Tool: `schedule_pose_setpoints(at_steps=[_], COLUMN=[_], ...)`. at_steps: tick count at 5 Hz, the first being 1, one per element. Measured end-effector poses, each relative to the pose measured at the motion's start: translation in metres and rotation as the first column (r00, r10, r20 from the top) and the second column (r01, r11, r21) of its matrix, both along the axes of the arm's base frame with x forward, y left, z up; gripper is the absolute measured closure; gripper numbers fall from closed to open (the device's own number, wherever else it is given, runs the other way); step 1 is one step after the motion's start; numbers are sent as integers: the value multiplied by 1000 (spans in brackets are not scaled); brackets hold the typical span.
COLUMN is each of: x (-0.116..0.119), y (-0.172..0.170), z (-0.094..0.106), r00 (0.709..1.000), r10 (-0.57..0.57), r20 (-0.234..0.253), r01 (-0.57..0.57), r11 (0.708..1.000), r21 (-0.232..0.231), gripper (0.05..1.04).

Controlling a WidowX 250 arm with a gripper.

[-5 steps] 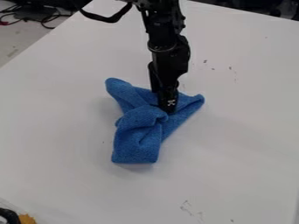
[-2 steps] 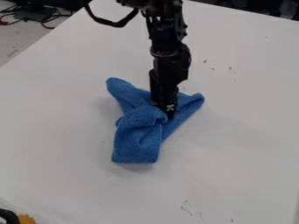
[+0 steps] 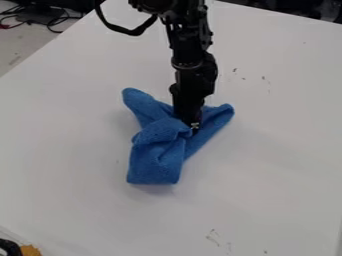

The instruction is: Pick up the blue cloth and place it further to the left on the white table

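- The end effector (image 3: 191,122) points down into the upper folds of the blue cloth (image 3: 155,162), touching it; whether it is apart or clamped, I cannot tell.
- The cloth lies bunched near the middle of the white desk (image 3: 280,155), well apart from its edges, with desk surface all around.
- Cables (image 3: 57,22) lie beyond the upper-left edge.
- An orange object (image 3: 29,250) sits at the lower-left corner.

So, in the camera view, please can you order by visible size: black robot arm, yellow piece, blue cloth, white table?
1. White table
2. Blue cloth and black robot arm: too alike in visible area to rank
3. Yellow piece, at the lower left corner
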State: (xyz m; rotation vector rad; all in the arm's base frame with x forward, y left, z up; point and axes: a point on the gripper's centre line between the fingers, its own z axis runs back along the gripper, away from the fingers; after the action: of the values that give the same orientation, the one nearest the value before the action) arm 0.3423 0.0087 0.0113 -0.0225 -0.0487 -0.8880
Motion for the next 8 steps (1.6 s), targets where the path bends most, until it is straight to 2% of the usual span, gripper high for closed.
schedule_pose_setpoints(at_steps=[1,2,3,4,5,6,7,8], x=[-1,-3,0,12,22,38,50,62], y=[0,0,0,8,9,13,26,33], z=[0,4,11,32,44,44,42,37], r00=[1000,999,997,994,990,962,939,917], r10=[16,22,48,87,113,169,207,211], r20=[-7,-38,-57,-60,-82,-216,-273,-339], r01=[-16,-22,-49,-89,-115,-175,-217,-218], r11=[1000,1000,999,996,993,985,976,976], r21=[1,-1,-9,-29,-25,-7,-5,17], gripper=[749,879,955,982,983,983,983,983])
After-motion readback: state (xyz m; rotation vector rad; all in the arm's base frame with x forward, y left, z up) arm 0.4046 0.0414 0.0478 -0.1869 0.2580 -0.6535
